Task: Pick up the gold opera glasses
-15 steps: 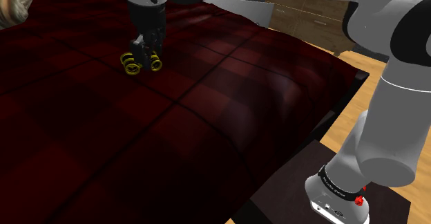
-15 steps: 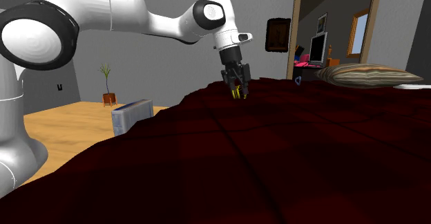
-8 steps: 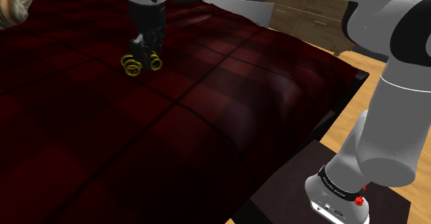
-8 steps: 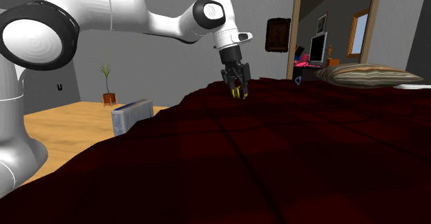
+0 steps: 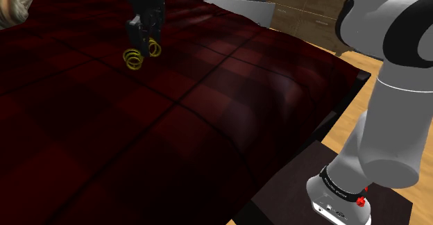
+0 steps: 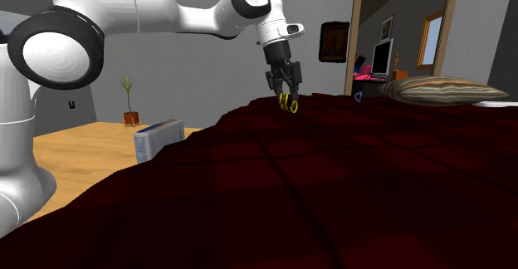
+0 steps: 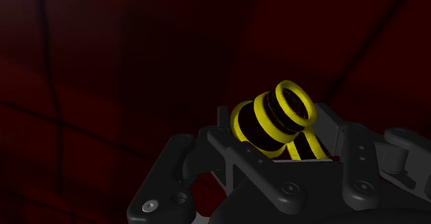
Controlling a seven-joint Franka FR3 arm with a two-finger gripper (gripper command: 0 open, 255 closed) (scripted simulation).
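The opera glasses point(image 5: 141, 52) are black with bright yellow rings. They hang a little above the dark red checked bedcover point(image 5: 208, 112), clasped in my black gripper point(image 5: 144, 39). From the second exterior view the glasses point(image 6: 287, 103) dangle below the gripper point(image 6: 285, 91), just clear of the cover's far ridge. The wrist view shows the glasses point(image 7: 275, 118) with their barrels sticking out from between the gripper point(image 7: 280, 150) and its fingers point(image 7: 238, 157), which are shut on them.
A striped pillow point(image 6: 444, 89) lies at the second exterior view's right. A grey box point(image 6: 158, 139) stands by the bed on a wooden floor point(image 6: 75, 155). A wooden dresser point(image 5: 309, 15) and my stand point(image 5: 333, 196) are at the shoulder view's right.
The gripper has risen with the opera glasses in it. They rested on the bedcover before and now hang above it.
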